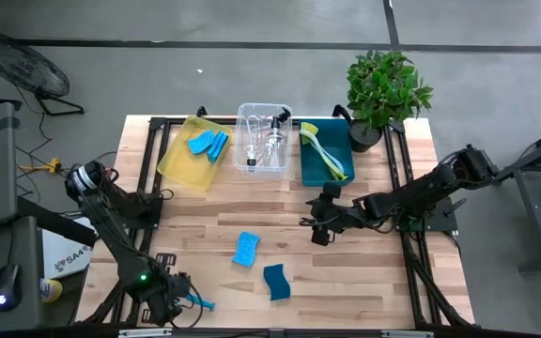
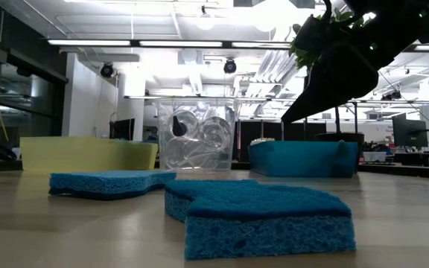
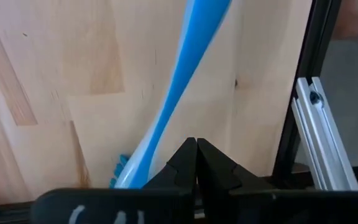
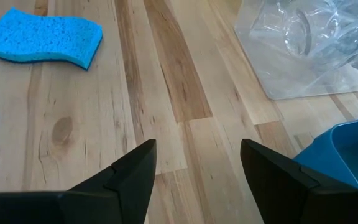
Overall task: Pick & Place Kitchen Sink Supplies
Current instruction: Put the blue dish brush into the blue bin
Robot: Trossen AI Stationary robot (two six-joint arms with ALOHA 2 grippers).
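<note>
While down at the table's front left corner, left gripper point(image 3: 196, 163) pressed tight together, blue dish brush point(image 3: 178, 93) lying just beside it on the wood, not pinched. Right gripper point(image 4: 197, 171) partly open, low over the middle of the table, near the teal bin point(image 1: 325, 153). Two blue sponges point(image 1: 246, 249) point(image 1: 276, 281) flat toward the front middle, well apart from both grippers. More sponges point(image 1: 207, 145) in the yellow bin point(image 1: 178, 161), bottles point(image 1: 264, 141) in the clear bin point(image 1: 242, 117), yellow-green brush point(image 1: 321, 150) in the teal one, along the back edge.
</note>
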